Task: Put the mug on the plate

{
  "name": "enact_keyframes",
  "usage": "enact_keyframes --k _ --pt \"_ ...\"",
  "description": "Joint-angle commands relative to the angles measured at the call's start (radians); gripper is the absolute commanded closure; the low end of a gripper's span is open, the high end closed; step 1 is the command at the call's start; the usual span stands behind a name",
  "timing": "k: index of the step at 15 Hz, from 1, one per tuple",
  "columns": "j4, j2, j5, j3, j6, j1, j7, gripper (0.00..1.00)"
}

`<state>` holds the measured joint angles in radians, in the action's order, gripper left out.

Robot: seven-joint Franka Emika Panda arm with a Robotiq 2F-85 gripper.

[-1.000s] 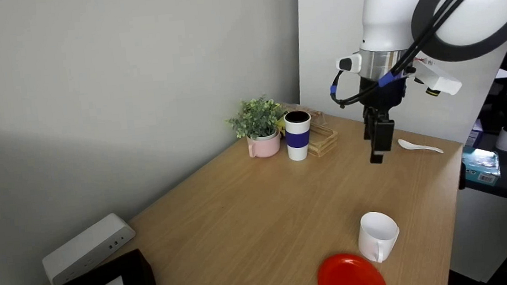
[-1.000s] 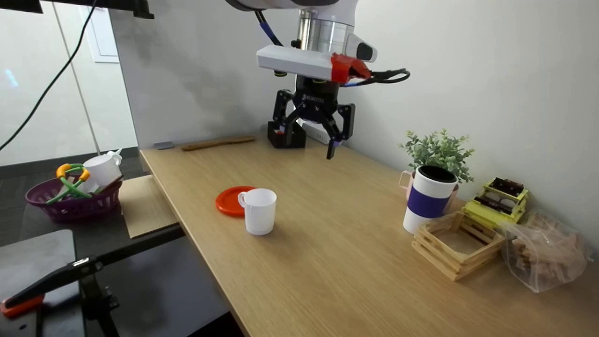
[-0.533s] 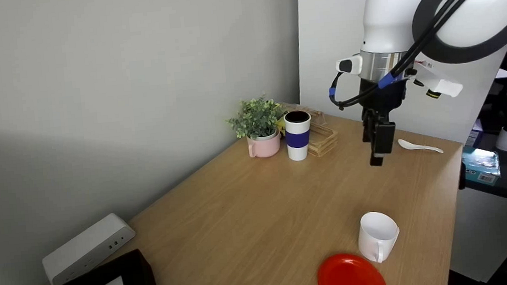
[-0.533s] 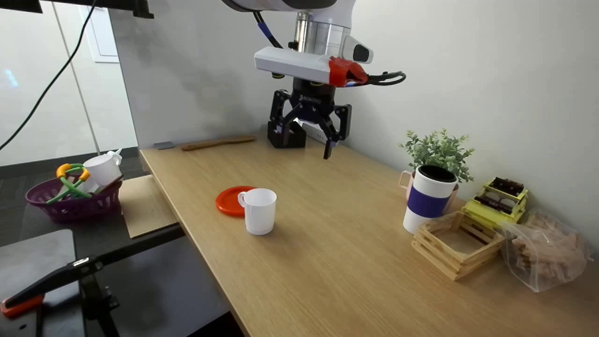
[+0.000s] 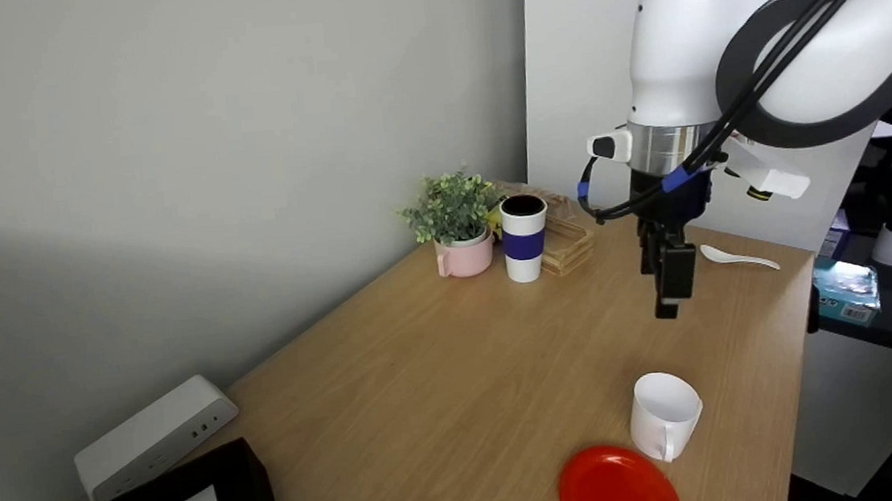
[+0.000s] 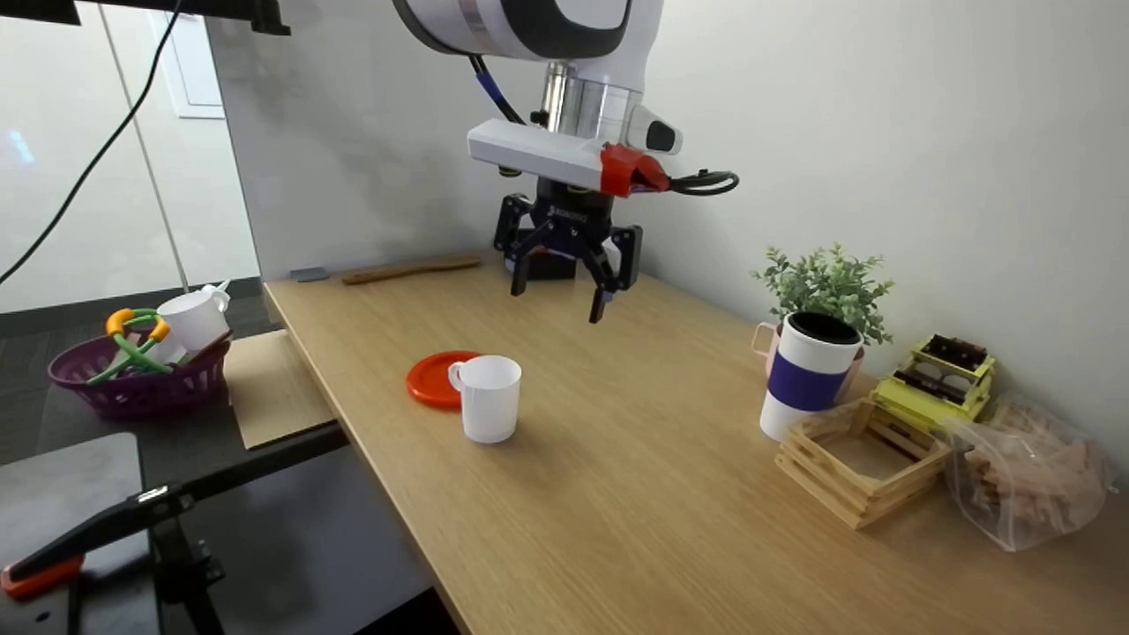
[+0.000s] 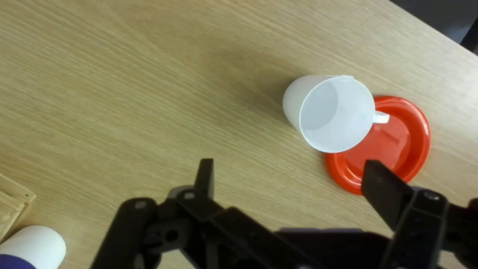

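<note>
The white mug (image 5: pixel 665 417) stands upright on the table in both exterior views (image 6: pixel 491 401). Its handle points toward the red plate (image 5: pixel 619 492). The plate lies flat beside the mug, cut by the bottom edge in an exterior view and partly behind the mug in an exterior view (image 6: pixel 430 381). In the wrist view the mug (image 7: pixel 334 114) overlaps the plate (image 7: pixel 421 136). My gripper (image 6: pixel 557 305) is open and empty, pointing down above the table, apart from the mug. In the wrist view its fingers (image 7: pixel 288 162) are wide apart, with bare table between them.
A cup with a blue band (image 6: pixel 804 379), a potted plant (image 6: pixel 831 287), a wooden crate (image 6: pixel 864 463) and a bag (image 6: pixel 1028 481) stand near the wall. A white spoon (image 5: pixel 737 257) lies near the edge. A black tray (image 5: pixel 253 493) and white power box (image 5: pixel 157 437) lie farther along.
My gripper has come lower toward the table, and a little to the left in an exterior view. It has stayed open. The mug and the plate have not moved.
</note>
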<state>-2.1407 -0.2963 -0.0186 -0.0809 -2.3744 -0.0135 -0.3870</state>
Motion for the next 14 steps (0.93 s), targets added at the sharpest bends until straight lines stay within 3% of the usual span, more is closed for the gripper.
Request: enact_keyframes --k 1,5,14 --pt "0.006 -0.032 0.016 -0.011 -0.001 -0.016 0.055 0.0" --pt "0.011 -0.063 0.061 -0.002 -0.035 -0.043 0.128 0.0" --pt "0.017 -0.073 0.045 -0.012 -0.015 -0.029 0.108 0.0"
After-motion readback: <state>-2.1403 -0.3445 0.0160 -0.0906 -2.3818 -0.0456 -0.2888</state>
